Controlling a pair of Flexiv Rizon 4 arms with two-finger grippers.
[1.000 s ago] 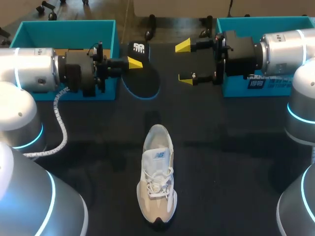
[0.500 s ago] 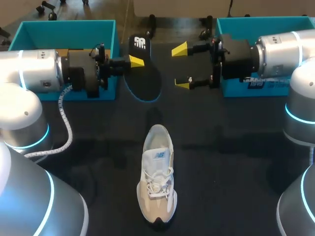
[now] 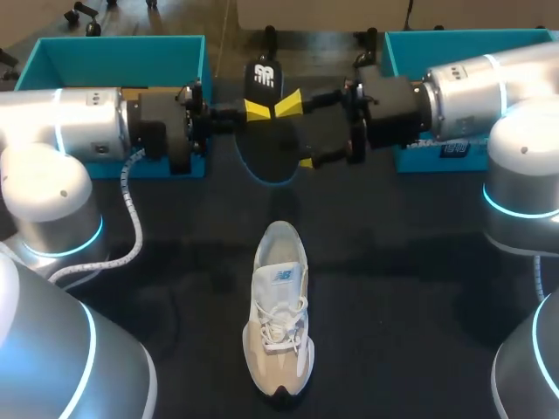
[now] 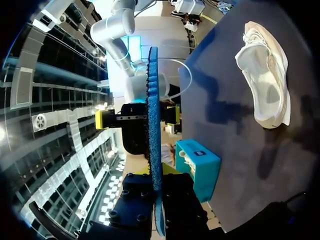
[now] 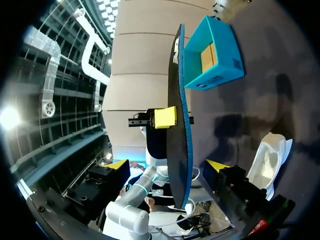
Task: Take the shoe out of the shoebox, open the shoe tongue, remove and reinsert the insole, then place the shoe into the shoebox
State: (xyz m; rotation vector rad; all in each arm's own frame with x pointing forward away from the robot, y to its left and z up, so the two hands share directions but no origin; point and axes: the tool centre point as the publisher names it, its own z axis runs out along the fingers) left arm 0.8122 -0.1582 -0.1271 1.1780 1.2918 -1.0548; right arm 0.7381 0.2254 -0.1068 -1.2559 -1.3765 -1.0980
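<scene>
Black insole (image 3: 264, 144), which we are gripping in our left pincer (image 3: 255, 109), is standing edge-on between our right pincer's (image 3: 297, 133) wide-open fingers.

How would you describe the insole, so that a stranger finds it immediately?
Look between the two teal shoeboxes at the table's far side. There the left claw holds a thin insole in the air. Unlike the white shoe nearby, it is flat, black and blue-edged.

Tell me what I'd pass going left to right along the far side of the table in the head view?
left teal shoebox → black insole → right teal shoebox
</scene>
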